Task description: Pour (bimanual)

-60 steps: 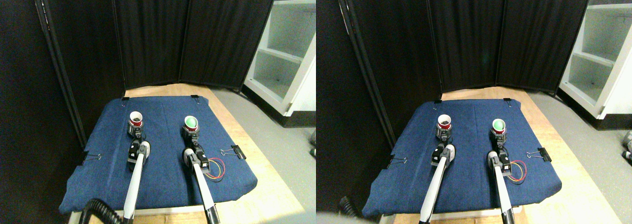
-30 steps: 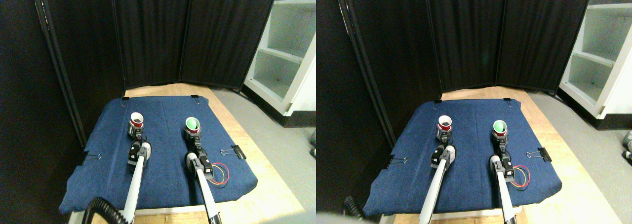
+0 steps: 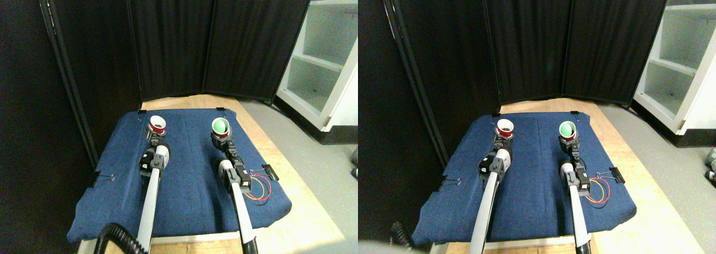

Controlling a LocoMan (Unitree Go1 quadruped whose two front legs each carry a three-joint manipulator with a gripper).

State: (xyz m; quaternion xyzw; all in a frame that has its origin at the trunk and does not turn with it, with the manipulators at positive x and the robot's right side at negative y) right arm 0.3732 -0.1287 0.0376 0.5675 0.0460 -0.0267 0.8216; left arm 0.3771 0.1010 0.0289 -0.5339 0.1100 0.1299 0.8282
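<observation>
Two pale manipulators rose from the near edge of the tabletop (image 3: 291, 223), each reaching over the blue cloth (image 3: 184, 198) toward a cup. Nearest on the right, a loop of red and yellow wire (image 3: 260, 188) lay on the cloth beside the right limb, with a black binder clip (image 3: 269, 171) just beyond it at the cloth's right edge. Farther in, the left gripper (image 3: 152, 137) held the red cup (image 3: 156, 124), and the right gripper (image 3: 224, 142) held the green-lined cup (image 3: 220, 127); each cup sat at the tip of its gripper. The fingers were too small to make out clearly, so whether they were truly clamped on the cups could not be told from the view, though the cups travelled with them.

Compared with a second earlier, both cups had climbed in the picture and sat farther toward the back of the cloth, and the green-lined cup's mouth had tipped more toward the camera, while the black curtains (image 3: 224, 41) and the white shelf unit (image 3: 327, 58) behind kept their places. That reads as both cups being lifted off the cloth. The cups remained well apart, so the pour itself seemed not yet begun; bringing one cup over the other would likely come next.
</observation>
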